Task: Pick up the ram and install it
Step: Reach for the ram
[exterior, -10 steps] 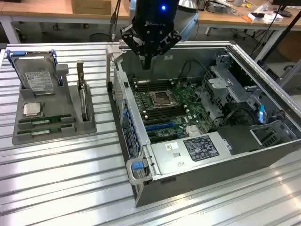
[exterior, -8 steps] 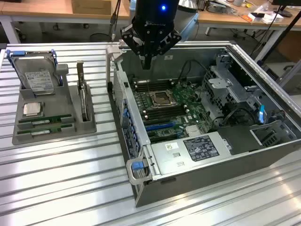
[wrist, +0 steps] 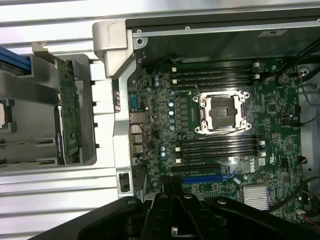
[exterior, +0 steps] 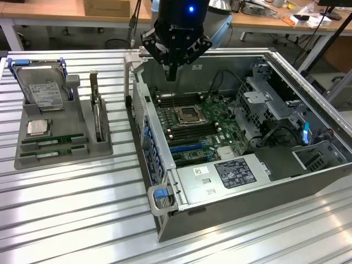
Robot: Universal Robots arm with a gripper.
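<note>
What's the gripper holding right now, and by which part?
Nothing. The gripper hangs shut and empty over the open case; the ram lies in the grey tray.

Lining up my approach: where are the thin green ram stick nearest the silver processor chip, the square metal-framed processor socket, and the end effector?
Thin green ram stick [exterior: 55, 138]: exterior view, mid-length of board.
Square metal-framed processor socket [wrist: 222, 112]: wrist view, dark centre.
End effector [exterior: 171, 76]: exterior view, between fingertips.

Lab: wooden workbenches, slatted aluminium table, open server chassis.
</note>
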